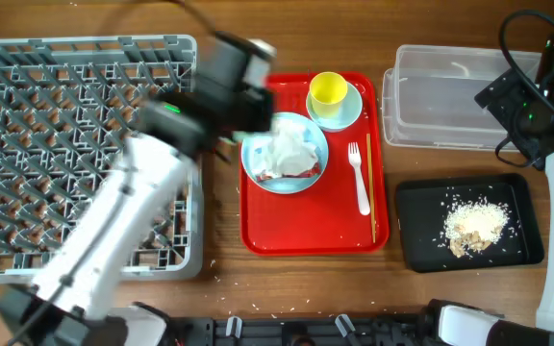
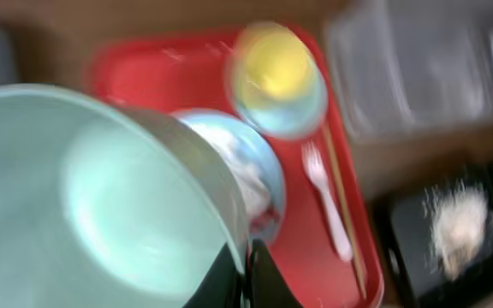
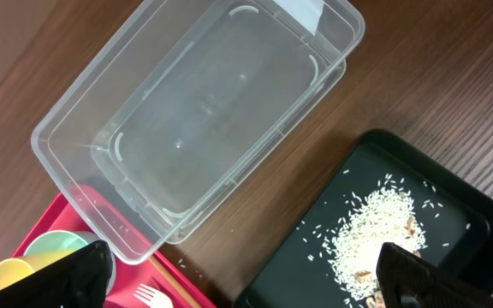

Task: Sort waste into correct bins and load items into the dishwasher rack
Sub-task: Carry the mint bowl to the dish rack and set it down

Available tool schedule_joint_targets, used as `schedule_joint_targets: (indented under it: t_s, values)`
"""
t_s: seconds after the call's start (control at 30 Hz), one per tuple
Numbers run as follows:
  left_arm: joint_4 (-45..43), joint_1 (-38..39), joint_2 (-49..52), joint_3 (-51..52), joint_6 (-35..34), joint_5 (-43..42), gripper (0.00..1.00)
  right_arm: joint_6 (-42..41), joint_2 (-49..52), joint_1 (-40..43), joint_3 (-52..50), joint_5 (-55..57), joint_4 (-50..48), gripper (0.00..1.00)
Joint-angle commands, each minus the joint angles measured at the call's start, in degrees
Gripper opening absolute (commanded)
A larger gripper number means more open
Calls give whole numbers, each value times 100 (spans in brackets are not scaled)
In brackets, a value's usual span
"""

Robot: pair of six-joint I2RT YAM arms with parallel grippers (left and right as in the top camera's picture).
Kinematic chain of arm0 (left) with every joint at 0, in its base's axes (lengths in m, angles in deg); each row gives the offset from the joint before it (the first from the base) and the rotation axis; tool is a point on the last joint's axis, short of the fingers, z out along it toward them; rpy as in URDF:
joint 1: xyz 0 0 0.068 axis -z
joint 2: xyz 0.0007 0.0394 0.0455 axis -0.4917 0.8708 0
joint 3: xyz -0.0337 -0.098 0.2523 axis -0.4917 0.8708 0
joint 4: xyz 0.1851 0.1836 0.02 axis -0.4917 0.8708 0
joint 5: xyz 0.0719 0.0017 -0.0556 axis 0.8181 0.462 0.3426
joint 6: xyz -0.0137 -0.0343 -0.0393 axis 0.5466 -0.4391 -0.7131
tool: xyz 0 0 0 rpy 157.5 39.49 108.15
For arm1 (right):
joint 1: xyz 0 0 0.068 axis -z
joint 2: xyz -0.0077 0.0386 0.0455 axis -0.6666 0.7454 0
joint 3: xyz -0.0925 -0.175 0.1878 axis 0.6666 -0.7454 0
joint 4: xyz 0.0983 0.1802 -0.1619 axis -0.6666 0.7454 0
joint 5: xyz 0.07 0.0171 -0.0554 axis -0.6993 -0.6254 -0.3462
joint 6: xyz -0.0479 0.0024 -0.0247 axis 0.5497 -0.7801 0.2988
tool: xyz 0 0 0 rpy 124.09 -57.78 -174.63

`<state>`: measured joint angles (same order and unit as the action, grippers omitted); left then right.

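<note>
My left gripper (image 2: 248,274) is shut on the rim of the pale green bowl (image 2: 101,197), which fills the blurred left wrist view. In the overhead view the left arm (image 1: 229,86) hangs between the dishwasher rack (image 1: 65,144) and the red tray (image 1: 296,226) and hides the bowl. The tray holds a light blue plate (image 1: 258,168) with a crumpled napkin (image 1: 287,149) and a red wrapper (image 1: 301,173), a yellow cup (image 1: 328,88) in a small dish (image 1: 352,113), a white fork (image 1: 359,178) and chopsticks (image 1: 372,192). My right gripper (image 3: 246,278) is open and empty above the clear tub (image 3: 204,120) and the black tray (image 3: 315,257).
The clear tub (image 1: 445,96) stands at the back right. The black tray (image 1: 421,231) in front of it holds a pile of rice (image 1: 474,226). A few crumbs lie on the wooden table near the front edge. The right arm (image 1: 532,96) overhangs the tub's right end.
</note>
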<state>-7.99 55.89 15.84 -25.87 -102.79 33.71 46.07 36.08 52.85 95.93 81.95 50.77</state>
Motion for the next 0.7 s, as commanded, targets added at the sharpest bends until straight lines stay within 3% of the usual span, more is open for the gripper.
schedule_joint_targets:
  t_s: [0.0,0.13,0.3,0.43,0.67]
  values:
    - [-385,-1731,-31,-83,479,-1993,4,0,-52,11,87,20,-13,100]
    - [-1099,-3810,411,-83,476,-3650,4,0,-52,11,85,20,-13,100]
    - [-2321,-5099,1329,-83,385,-5744,4,0,-52,11,85,20,-13,100]
    - [-2787,-5816,1982,-83,-584,-6094,4,-2,-52,11,87,20,-13,100]
    - [-3008,-6227,3025,-79,-586,-6883,4,0,-52,11,87,20,-13,100]
